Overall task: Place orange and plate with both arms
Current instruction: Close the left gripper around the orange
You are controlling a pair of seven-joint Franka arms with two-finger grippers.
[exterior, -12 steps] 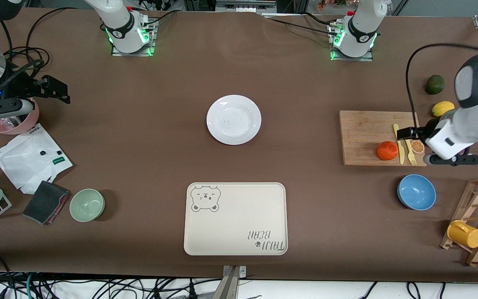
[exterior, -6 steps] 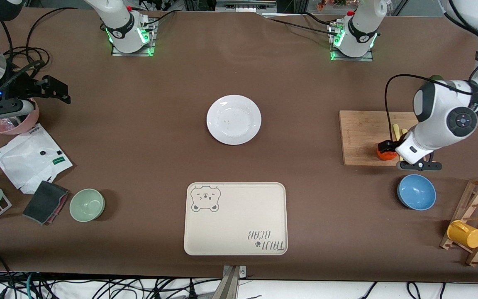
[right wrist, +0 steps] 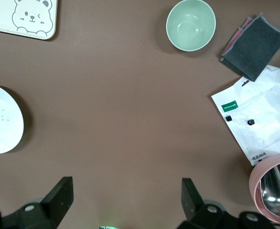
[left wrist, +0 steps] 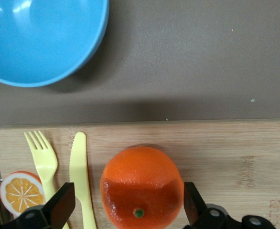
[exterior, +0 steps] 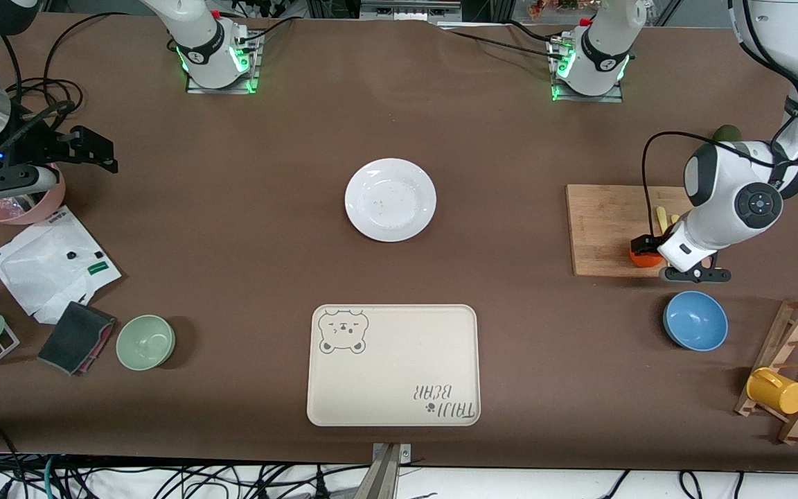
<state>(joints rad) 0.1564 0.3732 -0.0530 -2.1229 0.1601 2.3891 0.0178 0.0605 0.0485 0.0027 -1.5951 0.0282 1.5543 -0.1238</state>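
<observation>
Your left gripper (left wrist: 125,212) has just swung in over the cutting board (exterior: 603,229) and now straddles the orange (left wrist: 141,187), fingers fully spread, gripping nothing; closing should secure it. The right gripper (right wrist: 125,210) waits open and empty, well apart from the plate (exterior: 390,199).

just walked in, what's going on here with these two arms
The left gripper is down at the orange on the wooden cutting board, its open fingers on either side of the fruit, not yet closed. The right gripper waits open over the table's right-arm end. The plate sits untouched mid-table, the cream tray nearer the camera.
</observation>
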